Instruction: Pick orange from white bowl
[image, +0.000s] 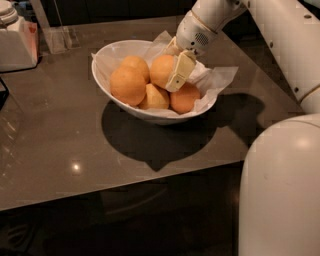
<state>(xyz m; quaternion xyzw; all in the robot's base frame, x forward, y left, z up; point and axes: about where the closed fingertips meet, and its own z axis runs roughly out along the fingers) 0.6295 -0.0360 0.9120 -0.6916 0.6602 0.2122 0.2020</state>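
Grasp step: tool (176, 75) is down inside the white bowl (100, 75), pressed against the orange (161, 69), which sits high in the pile right at the tool. We can't tell whether it's clamped on anything. Next we'd want a confirmed grip, then a straight lift clear of the smaller orange (184, 99) just below the tool and the paper (220, 77) behind it.

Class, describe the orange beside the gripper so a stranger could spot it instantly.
On the dark table stands a paper-lined white bowl of oranges. The orange is the large one at its back right, touching the gripper; the fruit just in front is smaller and deeper orange.
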